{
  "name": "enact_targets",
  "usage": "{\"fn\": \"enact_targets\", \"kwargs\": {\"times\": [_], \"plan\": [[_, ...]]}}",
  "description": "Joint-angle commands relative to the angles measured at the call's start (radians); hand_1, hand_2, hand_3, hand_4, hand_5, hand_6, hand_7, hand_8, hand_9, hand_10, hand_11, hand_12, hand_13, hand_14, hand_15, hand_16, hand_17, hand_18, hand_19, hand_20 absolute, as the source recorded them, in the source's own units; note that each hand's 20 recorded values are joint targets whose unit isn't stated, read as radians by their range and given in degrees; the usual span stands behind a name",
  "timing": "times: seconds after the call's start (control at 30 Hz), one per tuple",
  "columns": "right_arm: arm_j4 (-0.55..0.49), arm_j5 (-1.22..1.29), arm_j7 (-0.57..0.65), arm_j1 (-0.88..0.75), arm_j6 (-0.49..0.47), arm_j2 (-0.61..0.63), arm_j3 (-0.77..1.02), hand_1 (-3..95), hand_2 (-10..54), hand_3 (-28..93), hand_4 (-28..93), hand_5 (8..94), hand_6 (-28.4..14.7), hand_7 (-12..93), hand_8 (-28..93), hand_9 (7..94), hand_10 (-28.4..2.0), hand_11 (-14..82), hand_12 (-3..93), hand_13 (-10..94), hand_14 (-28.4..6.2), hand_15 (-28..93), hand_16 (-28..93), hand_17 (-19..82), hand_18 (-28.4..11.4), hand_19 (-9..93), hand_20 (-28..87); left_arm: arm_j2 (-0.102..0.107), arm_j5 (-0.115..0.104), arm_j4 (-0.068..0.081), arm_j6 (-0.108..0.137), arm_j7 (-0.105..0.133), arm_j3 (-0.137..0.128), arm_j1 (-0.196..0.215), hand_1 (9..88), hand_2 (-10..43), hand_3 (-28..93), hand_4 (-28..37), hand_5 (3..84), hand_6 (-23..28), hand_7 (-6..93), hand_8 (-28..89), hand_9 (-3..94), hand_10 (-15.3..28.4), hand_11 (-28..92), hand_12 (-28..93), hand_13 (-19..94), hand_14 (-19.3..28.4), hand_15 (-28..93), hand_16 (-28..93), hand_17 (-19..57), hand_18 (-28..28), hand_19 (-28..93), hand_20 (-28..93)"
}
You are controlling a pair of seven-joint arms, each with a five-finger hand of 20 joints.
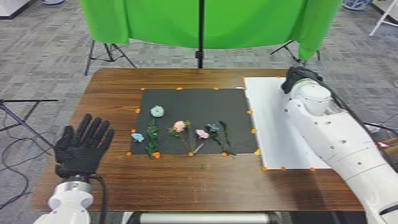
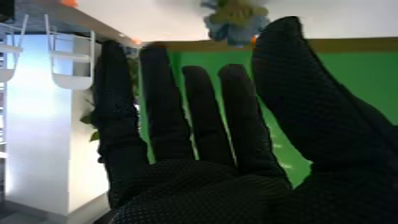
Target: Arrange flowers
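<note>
In the head view, my right hand (image 1: 302, 79) is over the far end of the white sheet (image 1: 275, 115). My left hand (image 1: 83, 145) is open, palm up, left of the dark mat. On the mat lie a pale blue flower (image 1: 157, 111), a small blue one (image 1: 138, 136), a peach one (image 1: 179, 126), a pink one (image 1: 202, 134) and a blue-grey one (image 1: 212, 128), with green stems. In the right wrist view, my right hand (image 2: 204, 190) has straight fingers and thumb. Beyond the thumb is a blue flower (image 2: 236, 25); green leaves (image 2: 94, 135) show partly behind the fingers.
The dark mat (image 1: 187, 100) lies mid-table, its edges marked with orange pieces. A green cloth (image 1: 160, 22) hangs on stands past the table's far edge. The brown table (image 1: 178, 185) extends in front of the mat. White chairs (image 2: 71, 65) stand farther off.
</note>
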Motion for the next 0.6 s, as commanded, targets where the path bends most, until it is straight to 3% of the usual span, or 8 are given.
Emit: {"fn": "enact_targets", "kwargs": {"times": [0.03,0.2,0.27,0.33,0.4,0.47,0.6], "plan": [[0.02,-0.026,-0.085,-0.048,0.062,0.009,0.005,52.2,-9.5,74,-28,46.3,-0.7,18,-15,47.4,-11.5,12.8,12.3,52,-11.2,32,16,28,-21.3,67,22,0.002,0.006,0.009,-0.009,-0.016,0.01,0.007,25.8,18.4,77,-28.3,42.6,9.4,10.6,-10,39.0,15.7,22,10,31,16.6,41,-8,-6.7,14.2,39,15],[0.034,-0.029,-0.077,-0.055,0.086,0.004,-0.012,56.6,-9.5,69,-28,57.0,2.2,21,-16,60.0,-11.9,16.7,14.7,61,-8.6,38,16,30,-19.9,72,25,0.001,0.007,0.014,-0.017,-0.021,0.016,-0.007,25.8,18.4,77,-28.3,42.4,9.4,10.7,-10,39.0,15.8,22,10,31,16.6,41,-8,-6.8,14.1,39,15],[0.034,-0.034,-0.077,-0.065,0.119,0.004,-0.018,61.0,-9.5,60,-28,61.1,2.5,24,-17,65.3,-11.5,20.0,16.5,64,-7.2,37,24,31,-19.7,73,26,-0.001,0.01,0.015,-0.016,-0.021,0.016,-0.007,25.8,18.4,77,-28.3,42.5,9.4,10.6,-10,39.0,15.8,22,10,31,16.7,41,-8,-6.8,14.1,39,15],[0.033,-0.055,-0.087,-0.073,0.164,0.009,-0.029,68.9,-9.5,45,-28,65.2,1.9,30,-11,72.2,-11.0,18.4,26.9,66,-5.9,37,31,32,-19.8,75,28,-0.002,0.007,0.015,-0.017,-0.02,0.016,-0.005,25.8,18.4,77,-28.3,42.4,9.3,10.7,-10,39.0,15.8,22,10,31,16.7,41,-8,-6.8,14.1,39,15],[0.019,-0.045,-0.079,-0.081,0.194,0.015,-0.037,91.6,-9.5,-19,17,67.8,0.9,42,-7,79.4,-10.2,15.4,38.9,69,-5.6,40,36,33,-20.3,77,32,-0.004,0.008,0.012,-0.014,-0.019,0.014,0.001,25.8,18.4,77,-28.3,42.5,9.4,10.7,-10,39.0,15.8,22,10,31,16.7,41,-8,-6.9,14.1,39,15],[-0.026,-0.029,-0.069,-0.1,0.232,0.032,-0.038,94.3,-9.5,-27,27,68.3,0.9,48,-7,80.9,-10.0,19.5,43.7,71,-5.8,44,38,33,-21.2,80,33,-0.006,0.009,0.011,-0.018,-0.02,0.011,0.004,25.8,18.4,77,-28.3,42.5,9.4,10.7,-10,39.0,15.7,22,10,31,16.7,41,-8,-6.9,14.2,39,15],[-0.193,-0.03,-0.095,-0.179,0.264,0.085,-0.025,94.6,-9.5,-28,32,68.5,0.5,49,-6,80.9,-10.1,21.9,44.6,71,-5.8,46,39,33,-21.7,81,34,-0.009,0.009,0.006,-0.015,-0.017,0.0,0.019,25.8,18.4,77,-28.3,42.5,9.4,10.7,-10,38.9,15.7,22,10,31,16.7,41,-8,-6.9,14.1,39,15]]}}
